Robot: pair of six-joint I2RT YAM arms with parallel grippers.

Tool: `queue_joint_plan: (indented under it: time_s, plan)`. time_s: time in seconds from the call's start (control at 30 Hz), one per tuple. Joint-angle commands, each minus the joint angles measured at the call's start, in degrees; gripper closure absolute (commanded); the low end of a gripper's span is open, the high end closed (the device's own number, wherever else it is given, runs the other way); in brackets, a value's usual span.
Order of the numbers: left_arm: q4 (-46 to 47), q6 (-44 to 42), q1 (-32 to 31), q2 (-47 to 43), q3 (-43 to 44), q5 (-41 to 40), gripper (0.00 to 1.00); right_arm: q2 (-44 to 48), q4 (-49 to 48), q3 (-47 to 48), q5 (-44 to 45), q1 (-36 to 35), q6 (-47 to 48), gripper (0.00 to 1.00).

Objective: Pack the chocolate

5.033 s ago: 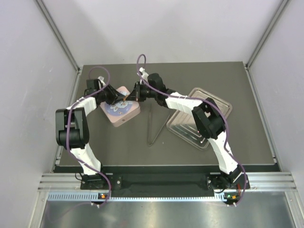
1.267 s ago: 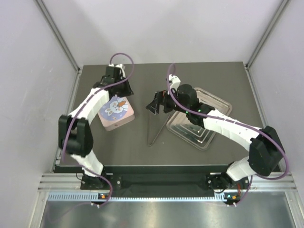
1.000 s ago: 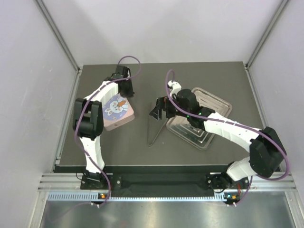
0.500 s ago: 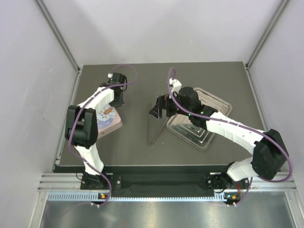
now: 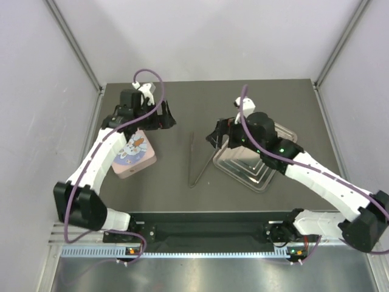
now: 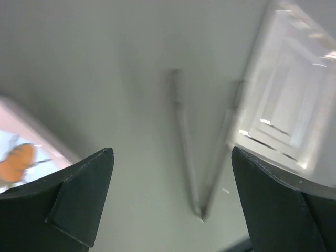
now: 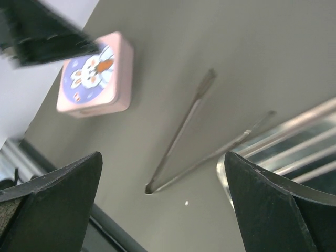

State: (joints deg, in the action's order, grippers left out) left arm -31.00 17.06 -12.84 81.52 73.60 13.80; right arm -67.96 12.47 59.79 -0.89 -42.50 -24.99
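The chocolate cannot be seen in any view. A closed pink box [image 5: 129, 157] lies at centre left of the tabletop [image 5: 152, 194], with tongs [image 5: 197, 159] in the middle and a metal tray [image 5: 243, 171] to their right. The left claw [image 5: 167, 118] hovers spread and empty just upper right of the box. The right claw [image 5: 214, 135], also spread and empty, hangs by the tray's upper-left corner.

Tongs [image 5: 191, 158] lie mid-table between pink box [image 5: 130, 157] and steel tray [image 5: 243, 167]; open tabletop [image 5: 182, 97] beyond all three.
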Motion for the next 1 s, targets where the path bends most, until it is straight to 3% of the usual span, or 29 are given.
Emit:
queue_joint_plan:
  time_s: [0.0,0.3,0.63,0.97]
  plan:
    - [8.32,3.06,0.01,-6.88,-3.81,13.87,0.01,5.64,7.47,3.92,11.15,0.23,0.56,0.0]
    - [20.54,11.5,0.01,-17.09,-11.29,24.69,0.01,9.69,14.16,8.15,22.06,0.31,2.4,0.0]
    - [21.95,10.89,0.01,-23.77,-13.22,21.45,0.01,13.29,16.8,7.89,29.18,0.23,3.55,0.0]
    - [22.39,10.27,0.01,-26.5,-13.14,20.39,0.01,13.91,17.59,9.55,28.75,0.31,3.81,0.0]
